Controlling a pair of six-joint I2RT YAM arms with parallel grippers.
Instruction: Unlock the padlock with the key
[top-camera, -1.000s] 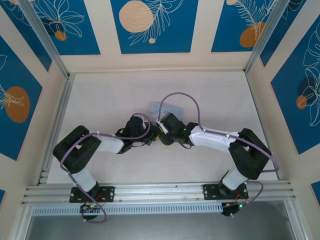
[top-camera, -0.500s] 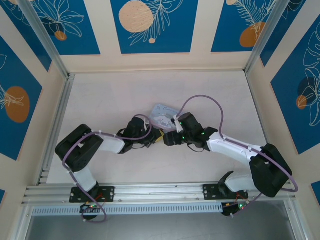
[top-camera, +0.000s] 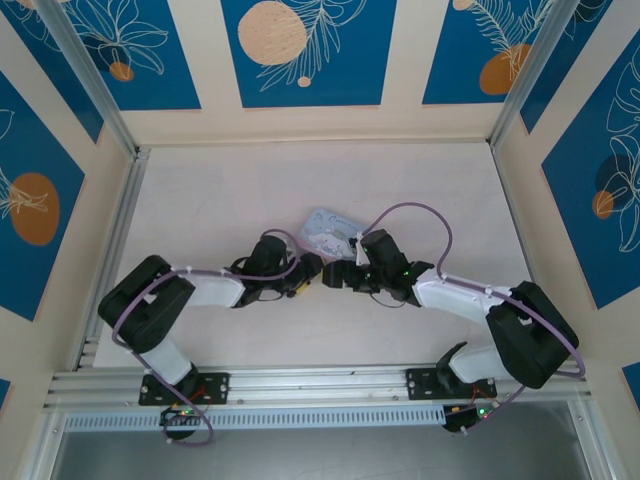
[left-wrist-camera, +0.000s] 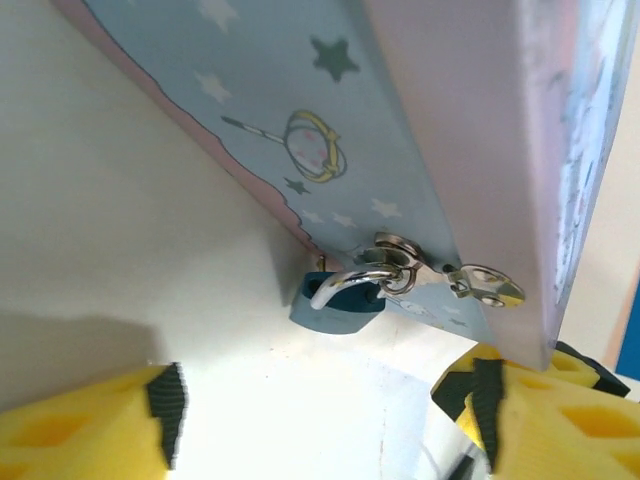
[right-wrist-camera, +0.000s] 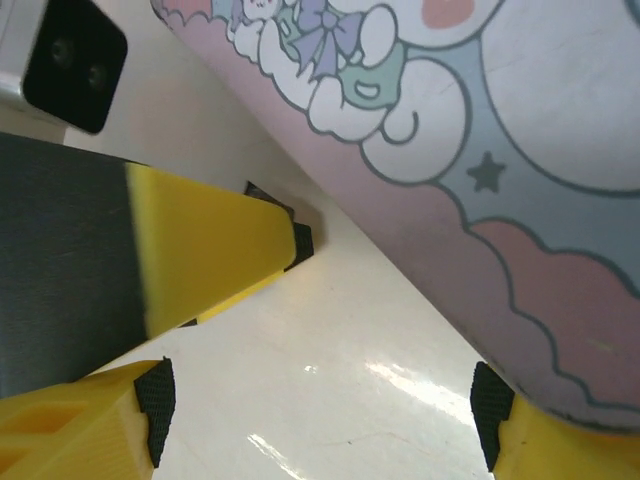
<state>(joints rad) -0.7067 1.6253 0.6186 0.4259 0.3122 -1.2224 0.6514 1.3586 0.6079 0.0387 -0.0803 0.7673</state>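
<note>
From above: a pale blue tin box (top-camera: 330, 230) near the middle of the pale surface (top-camera: 200, 190). Left arm (top-camera: 215, 288) and right arm (top-camera: 450, 292) bent inward, tips almost nose to nose just beside the box's near edge. Placed so, in all likelihood, because the fastening faces that way.

Through the left wrist camera: looks along the box's star-printed side wall to the padlock (left-wrist-camera: 335, 308). Small blue body, hanging by its silvery shackle from the metal hasp (left-wrist-camera: 440, 278) at the box's lower edge, bottom on or just above the surface (cannot tell which). Left jaws spread wide, yellow fingertips (left-wrist-camera: 90, 425) at the two lower corners, pinching nothing. Padlock ahead of and between them, apart from both. Lined up this way, presumably, to keep the lock in sight and within reach. Cannot tell whether the shackle is latched or sprung.

Through the right wrist camera: the box's cartoon-printed face slanting across the upper right. Right jaws spread as well, fingertips (right-wrist-camera: 75, 430) low at both sides, only bare glossy surface between them. One yellow finger of the left arm crossing from the left, near the box's edge. With both jaws empty, cannot tell whether the key has done its work.
</note>
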